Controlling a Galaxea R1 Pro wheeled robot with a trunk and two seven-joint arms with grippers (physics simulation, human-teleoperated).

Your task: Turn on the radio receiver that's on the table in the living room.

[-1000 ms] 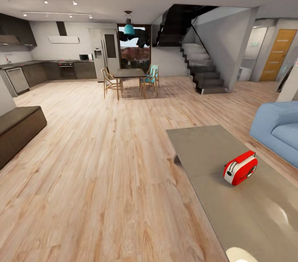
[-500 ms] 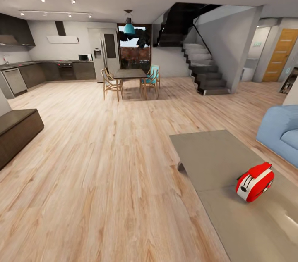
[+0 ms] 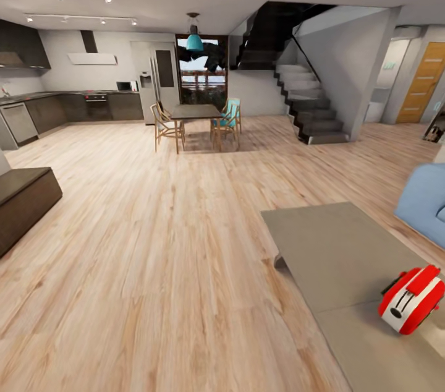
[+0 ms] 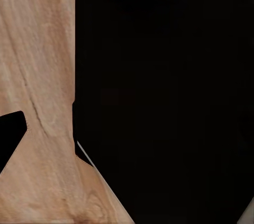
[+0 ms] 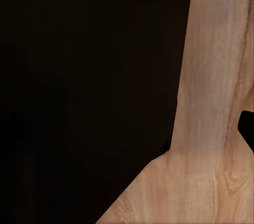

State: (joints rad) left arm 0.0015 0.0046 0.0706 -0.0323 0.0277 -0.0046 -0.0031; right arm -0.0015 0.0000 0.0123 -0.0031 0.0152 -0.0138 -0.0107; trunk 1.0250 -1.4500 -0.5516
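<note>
The red radio receiver (image 3: 411,299), with white trim, lies tilted on the grey table (image 3: 337,250) at the head view's lower right, near the picture's edge. The table's glossy top runs off the bottom right corner. A slice of the blue sofa (image 3: 426,203) shows at the right edge. In the left wrist view my left gripper (image 4: 127,134) hangs over wood floor, one dark fingertip (image 4: 10,135) at the picture's edge. In the right wrist view my right gripper (image 5: 127,128) does the same, with its fingertip (image 5: 246,131) at the far edge. Both hold nothing.
Light wood floor (image 3: 154,243) stretches ahead to a dining table with chairs (image 3: 194,120). A dark low cabinet (image 3: 21,200) stands at the left, the kitchen (image 3: 74,101) behind it, a staircase (image 3: 309,107) at the back right. A dark part of the robot (image 4: 169,97) fills much of each wrist view.
The whole head view has shifted, so the camera has moved. The radio and table now sit lower and further right in the picture, and less of the sofa shows.
</note>
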